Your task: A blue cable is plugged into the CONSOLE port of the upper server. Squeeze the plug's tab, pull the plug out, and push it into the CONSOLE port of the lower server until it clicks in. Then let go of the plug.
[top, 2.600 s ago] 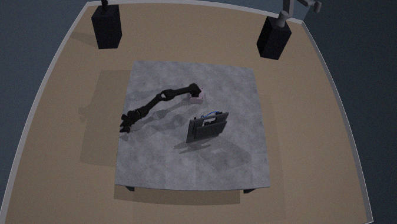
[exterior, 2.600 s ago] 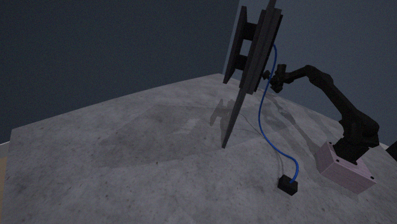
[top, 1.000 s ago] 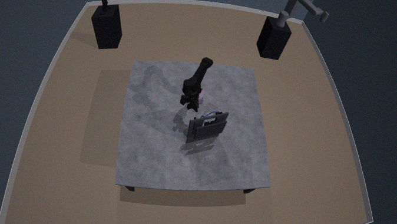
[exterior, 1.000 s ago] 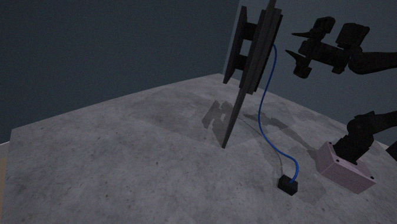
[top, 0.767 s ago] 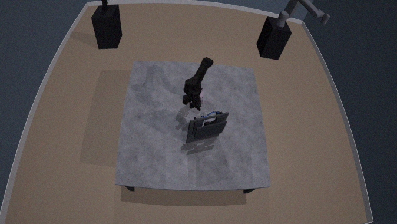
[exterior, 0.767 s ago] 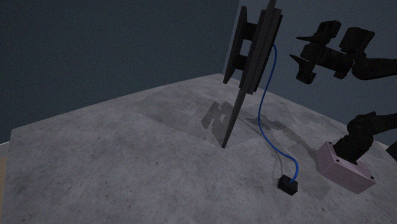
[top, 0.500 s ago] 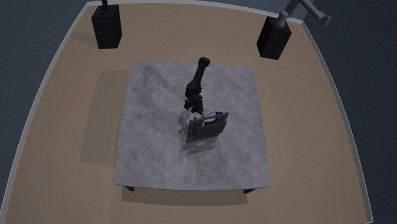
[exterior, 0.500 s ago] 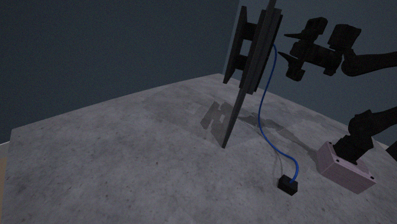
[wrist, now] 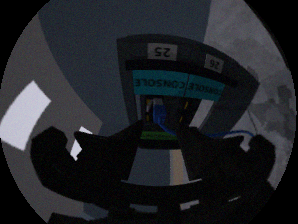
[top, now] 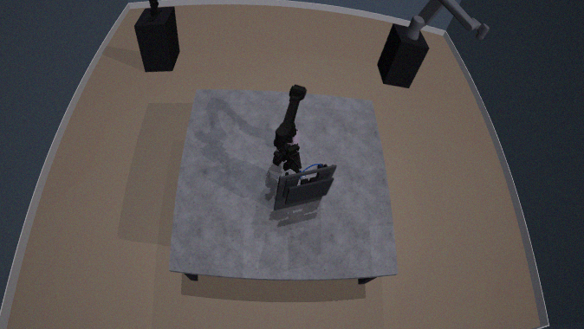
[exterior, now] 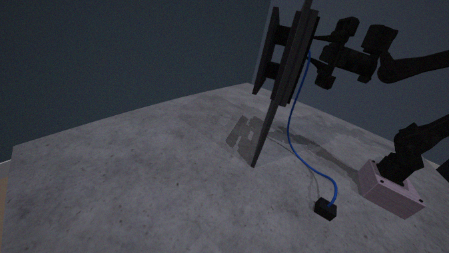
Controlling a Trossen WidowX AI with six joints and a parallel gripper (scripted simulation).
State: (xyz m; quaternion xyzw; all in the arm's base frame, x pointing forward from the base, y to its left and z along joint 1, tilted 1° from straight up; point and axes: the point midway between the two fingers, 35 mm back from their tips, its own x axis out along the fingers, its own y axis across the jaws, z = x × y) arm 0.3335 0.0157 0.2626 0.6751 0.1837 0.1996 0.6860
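Blue cable (top: 310, 167) (exterior: 288, 123) (wrist: 227, 133) runs near the end effector (top: 296, 172) (exterior: 310, 48) (wrist: 160, 126), its fingers apart.

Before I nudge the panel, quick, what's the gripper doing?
Gripper: open, fingers on either side of the blue plug, not closed on it.

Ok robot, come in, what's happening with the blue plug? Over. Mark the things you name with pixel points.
Gripper (exterior: 310, 48) (wrist: 158, 123) open, fingers either side of the plug. Blue plug (wrist: 159, 111) in a CONSOLE port, not squeezed. Nothing seen blocking the fingers. Over.
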